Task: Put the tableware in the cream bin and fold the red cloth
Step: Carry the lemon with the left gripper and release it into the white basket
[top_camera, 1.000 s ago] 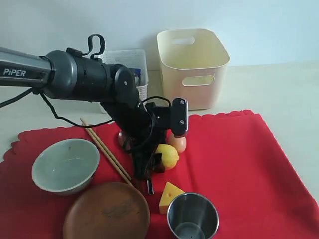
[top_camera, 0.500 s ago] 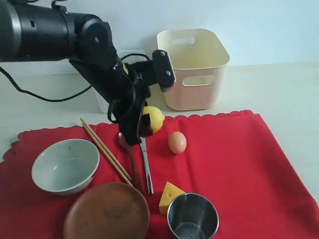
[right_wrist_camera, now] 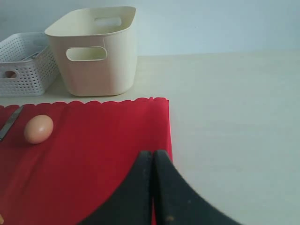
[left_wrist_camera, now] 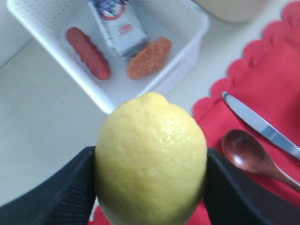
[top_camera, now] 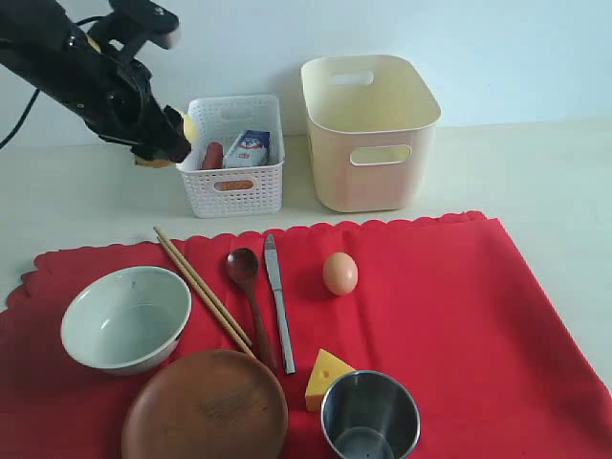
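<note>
My left gripper (top_camera: 170,142) is shut on a yellow lemon (left_wrist_camera: 151,161), held in the air just left of the white basket (top_camera: 234,182). The red cloth (top_camera: 449,306) lies flat with the tableware on it: pale bowl (top_camera: 124,317), brown plate (top_camera: 205,405), steel cup (top_camera: 370,417), chopsticks (top_camera: 203,289), dark spoon (top_camera: 251,295) and knife (top_camera: 278,298). The cream bin (top_camera: 370,129) stands upright behind the cloth. My right gripper (right_wrist_camera: 153,157) is shut and holds nothing, held well above the table; it is outside the exterior view.
A toy egg (top_camera: 339,273) and a cheese wedge (top_camera: 325,377) also lie on the cloth. The basket (left_wrist_camera: 154,70) holds a red sausage-like piece (left_wrist_camera: 87,52), an orange piece (left_wrist_camera: 149,57) and a small carton (left_wrist_camera: 117,26). Bare table lies right of the cloth (right_wrist_camera: 234,122).
The left arm lifted the lemon off the cloth and carried it up and left to beside the white basket. Spoon and knife are now uncovered.
</note>
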You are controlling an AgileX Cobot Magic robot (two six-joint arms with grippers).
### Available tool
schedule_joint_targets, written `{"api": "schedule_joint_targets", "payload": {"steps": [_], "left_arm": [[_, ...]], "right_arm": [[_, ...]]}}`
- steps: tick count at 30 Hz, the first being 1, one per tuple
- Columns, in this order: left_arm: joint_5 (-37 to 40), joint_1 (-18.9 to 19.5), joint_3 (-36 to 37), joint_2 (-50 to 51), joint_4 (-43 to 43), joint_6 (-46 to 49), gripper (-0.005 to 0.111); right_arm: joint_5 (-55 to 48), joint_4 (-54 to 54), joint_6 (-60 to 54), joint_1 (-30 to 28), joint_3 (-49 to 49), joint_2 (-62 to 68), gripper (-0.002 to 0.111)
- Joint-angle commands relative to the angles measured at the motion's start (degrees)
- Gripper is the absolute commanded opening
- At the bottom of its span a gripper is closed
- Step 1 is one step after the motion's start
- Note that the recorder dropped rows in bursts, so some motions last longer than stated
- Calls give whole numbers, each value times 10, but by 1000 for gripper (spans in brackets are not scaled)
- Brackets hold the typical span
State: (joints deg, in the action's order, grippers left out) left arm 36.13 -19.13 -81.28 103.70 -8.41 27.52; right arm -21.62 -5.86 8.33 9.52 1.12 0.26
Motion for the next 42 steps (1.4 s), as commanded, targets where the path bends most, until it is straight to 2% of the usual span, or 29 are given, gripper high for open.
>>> {"api": "schedule_joint_targets", "payload": {"steps": [1, 6, 18, 25, 28, 29, 33, 34, 36, 40, 42], "left_arm": [[-88, 15, -2, 24, -81, 2, 1], [-169, 15, -28, 77, -113, 27, 1], [-153, 15, -246, 264, -139, 19, 1], [-149, 15, -297, 321, -139, -17, 4], [-146, 15, -297, 329, -134, -23, 17], [-141, 15, -297, 330, -134, -23, 25], [-107, 15, -297, 322, -128, -27, 72], [-98, 15, -297, 318, -128, -34, 80], [-76, 15, -297, 309, -126, -38, 84], [-16, 15, -297, 281, -97, -38, 75], [20, 15, -297, 265, -97, -38, 74]], "right_arm": [[9, 0, -1, -2, -2, -3, 0], [9, 0, -1, -2, -2, -3, 0], [9, 0, -1, -2, -2, -3, 0], [9, 0, -1, -2, -2, -3, 0], [9, 0, -1, -2, -2, -3, 0], [9, 0, -1, -2, -2, -3, 0], [9, 0, -1, -2, -2, -3, 0], [9, 0, -1, -2, -2, -3, 0], [9, 0, -1, -2, -2, -3, 0], [9, 0, -1, -2, -2, -3, 0], [9, 0, -1, -2, -2, -3, 0]]}}
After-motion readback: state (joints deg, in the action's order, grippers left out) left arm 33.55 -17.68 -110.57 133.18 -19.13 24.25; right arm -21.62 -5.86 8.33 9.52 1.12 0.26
